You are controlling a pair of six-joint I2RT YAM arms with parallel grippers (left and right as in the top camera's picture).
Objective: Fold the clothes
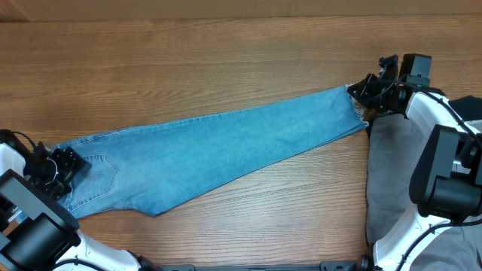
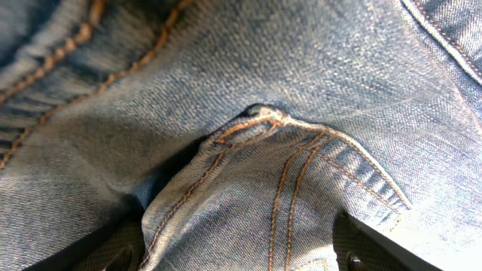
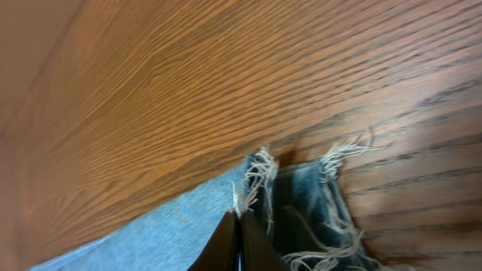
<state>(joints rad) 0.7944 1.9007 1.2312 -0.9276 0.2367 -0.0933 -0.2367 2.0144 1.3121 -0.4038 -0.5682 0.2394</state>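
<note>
Overhead: I see jeans stretched slantwise across desk, waist left, frayed hem right. Right claw pinched tight on hem. Left claw spread wide, waist denim between jaws. Grey trousers under right arm.

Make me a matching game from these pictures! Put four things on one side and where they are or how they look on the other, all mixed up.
Things:
1. jeans
2. grey trousers
3. left gripper
4. right gripper

Clues:
A. shut, at the frayed hem
B. light blue, stretched across the table
C. jaws apart, at the waist end
D. heaped at the table's right edge

Pairs: 1-B, 2-D, 3-C, 4-A.
</note>
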